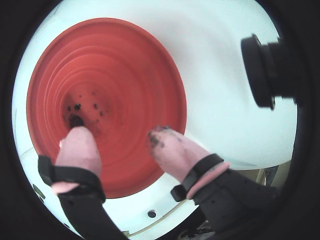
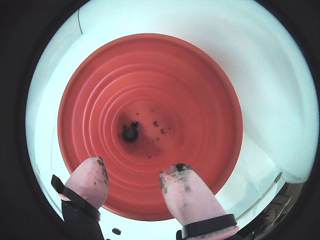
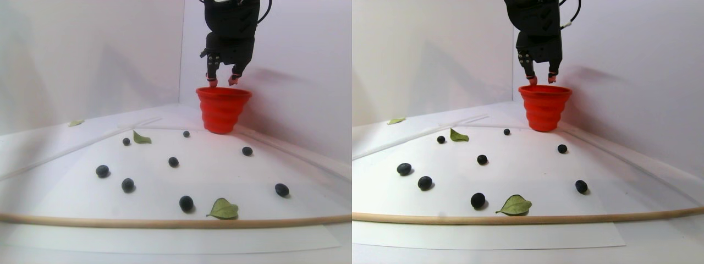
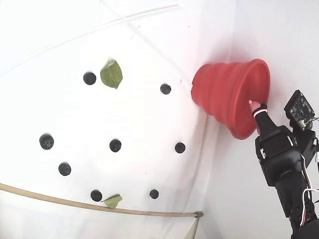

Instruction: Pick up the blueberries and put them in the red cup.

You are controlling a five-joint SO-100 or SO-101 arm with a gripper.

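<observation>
The red cup [image 3: 223,113] stands at the back of the white table, near the corner of the walls. My gripper [image 3: 223,82] hangs just above its rim, open, with nothing between its pink, stained fingers [image 2: 182,187]. Both wrist views look straight down into the cup [image 1: 130,75] [image 2: 200,100]. One blueberry [image 2: 129,133] lies at the bottom among dark juice spots; in a wrist view it [image 1: 76,120] is partly hidden behind a fingertip. Several more blueberries [image 3: 186,203] [image 4: 115,145] lie scattered over the table in front of the cup [image 4: 224,94].
Green leaves [image 3: 223,209] [image 4: 111,73] lie among the berries. A thin wooden rod [image 3: 165,223] runs along the table's front edge. White walls close in behind and beside the cup. A black camera body [image 1: 270,70] juts into a wrist view at the upper right.
</observation>
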